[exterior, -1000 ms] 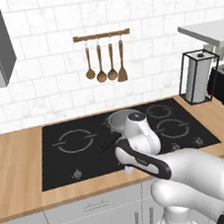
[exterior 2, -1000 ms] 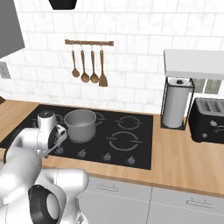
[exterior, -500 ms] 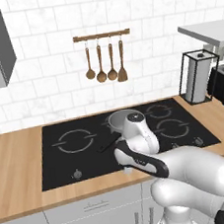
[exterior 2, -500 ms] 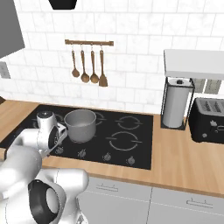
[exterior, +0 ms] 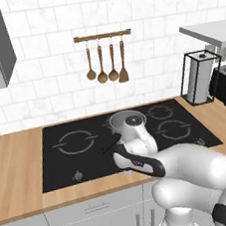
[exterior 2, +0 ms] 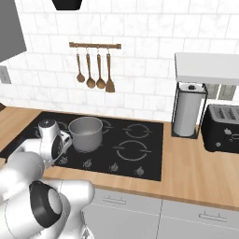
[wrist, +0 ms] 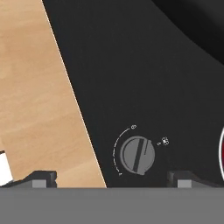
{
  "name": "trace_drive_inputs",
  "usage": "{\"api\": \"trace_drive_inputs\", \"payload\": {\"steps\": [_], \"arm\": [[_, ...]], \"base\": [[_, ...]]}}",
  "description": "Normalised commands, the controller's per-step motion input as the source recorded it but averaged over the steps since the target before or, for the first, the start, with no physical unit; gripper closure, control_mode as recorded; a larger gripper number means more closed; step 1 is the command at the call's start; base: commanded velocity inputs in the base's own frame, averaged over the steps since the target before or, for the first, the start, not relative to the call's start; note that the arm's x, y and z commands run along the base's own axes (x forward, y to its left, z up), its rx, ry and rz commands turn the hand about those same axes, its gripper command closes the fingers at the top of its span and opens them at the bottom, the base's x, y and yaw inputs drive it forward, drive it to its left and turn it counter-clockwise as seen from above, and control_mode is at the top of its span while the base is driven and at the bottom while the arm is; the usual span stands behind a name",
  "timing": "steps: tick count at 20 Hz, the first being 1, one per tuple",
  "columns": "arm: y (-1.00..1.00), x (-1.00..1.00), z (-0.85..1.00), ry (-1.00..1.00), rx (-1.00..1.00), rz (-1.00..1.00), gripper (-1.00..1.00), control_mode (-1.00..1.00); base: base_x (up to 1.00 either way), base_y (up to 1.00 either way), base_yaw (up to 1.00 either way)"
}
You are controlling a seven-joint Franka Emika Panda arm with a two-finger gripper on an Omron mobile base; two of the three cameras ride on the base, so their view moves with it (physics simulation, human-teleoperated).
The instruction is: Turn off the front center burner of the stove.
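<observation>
Along front edge of stove (exterior: 86, 161), gripper (wrist: 111, 178) hung low over one grey knob (wrist: 137, 155), fingers spread either side, likely lining up to grip and turn. Pot (exterior 2: 86, 133) sat on burner behind.

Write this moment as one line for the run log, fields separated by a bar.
phase: approach | gripper: open, fingertips either side of knob, not touching | stove: pot on burner | task: knob not yet gripped

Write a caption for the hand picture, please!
Open claw hovering over a grey knob on the black stove, beside the wooden counter.
</observation>
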Motion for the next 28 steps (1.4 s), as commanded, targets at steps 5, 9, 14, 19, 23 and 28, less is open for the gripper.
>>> {"api": "trace_drive_inputs", "payload": {"steps": [5,9,14,19,23,28], "arm": [[-0.2,0.0,-0.47,-0.05,0.0,0.0,-1.0,-1.0],[-0.22,0.0,-0.36,-0.04,0.0,0.0,-1.0,-1.0],[-0.1,0.0,-0.38,-0.03,0.0,0.0,-1.0,-1.0],[-0.02,0.0,-0.41,-0.02,0.0,0.0,-1.0,-1.0],[-0.06,0.0,-0.29,-0.01,0.0,0.0,-1.0,-1.0],[-0.09,0.0,-0.4,-0.01,0.0,0.0,1.0,-1.0]], "base": [[0.0,0.0,0.0],[0.0,0.0,0.0],[0.0,0.0,0.0],[0.0,0.0,0.0],[0.0,0.0,0.0],[0.0,0.0,0.0]]}}
